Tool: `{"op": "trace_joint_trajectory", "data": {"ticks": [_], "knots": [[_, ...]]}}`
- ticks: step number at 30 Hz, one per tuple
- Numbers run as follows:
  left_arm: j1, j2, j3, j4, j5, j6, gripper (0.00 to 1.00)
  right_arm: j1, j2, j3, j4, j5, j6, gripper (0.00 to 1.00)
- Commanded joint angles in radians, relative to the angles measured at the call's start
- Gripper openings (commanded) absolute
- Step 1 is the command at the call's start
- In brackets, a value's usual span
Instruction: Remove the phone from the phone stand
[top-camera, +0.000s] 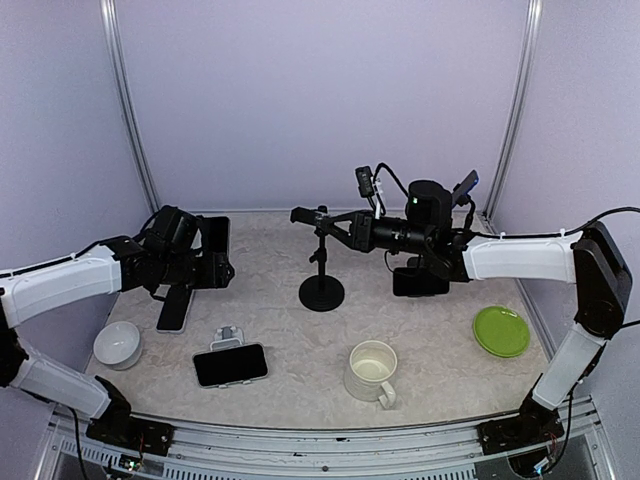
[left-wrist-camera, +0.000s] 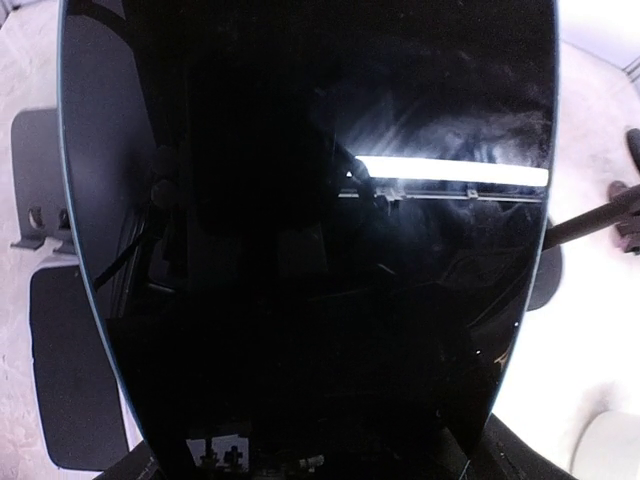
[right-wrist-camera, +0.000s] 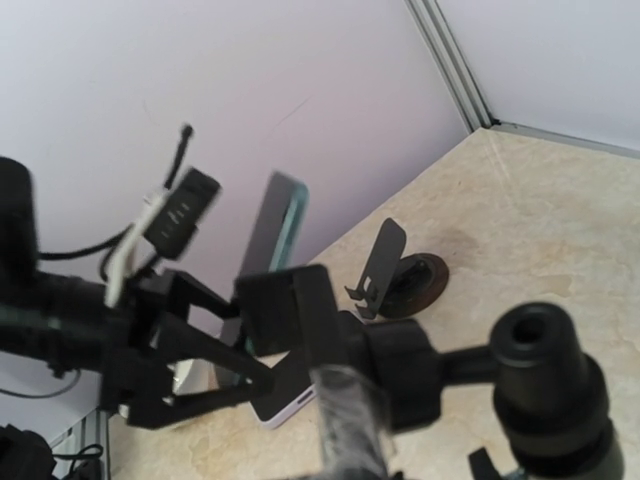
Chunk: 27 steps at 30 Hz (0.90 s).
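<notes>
My left gripper (top-camera: 205, 268) is shut on a black phone (top-camera: 214, 240) and holds it upright above the table's left side. The phone's dark screen (left-wrist-camera: 300, 250) fills the left wrist view and hides the fingers. It shows edge-on with a teal rim in the right wrist view (right-wrist-camera: 268, 240). A black tripod phone stand (top-camera: 321, 292) stands mid-table, its clamp (top-camera: 308, 215) empty. My right gripper (top-camera: 345, 228) is closed around the tripod's head (right-wrist-camera: 400, 370). A small black desk stand (right-wrist-camera: 382, 262) sits empty near the left wall.
A white-edged phone (top-camera: 173, 310) lies flat at the left. Another phone (top-camera: 230, 364) rests on a small grey stand (top-camera: 229, 336). There are a white bowl (top-camera: 117, 343), a mug (top-camera: 372, 370), a green plate (top-camera: 501, 330) and a black object (top-camera: 420, 282) under my right arm.
</notes>
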Motion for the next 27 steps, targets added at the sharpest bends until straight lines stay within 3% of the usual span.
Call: {"op": "trace_joint_trajectory", "data": {"ticks": [1, 12, 27], "knots": [[0.030, 0.030, -0.025, 0.044, 0.000, 0.007, 0.51, -0.005, -0.009, -0.028, -0.027, -0.019, 0.037, 0.00], [0.032, 0.207, -0.049, 0.060, 0.066, 0.010, 0.56, -0.013, -0.016, -0.042, -0.020, -0.020, 0.037, 0.00], [-0.020, 0.287, -0.095, 0.055, 0.050, -0.046, 0.64, -0.023, -0.018, -0.062, -0.001, -0.025, 0.050, 0.00]]}}
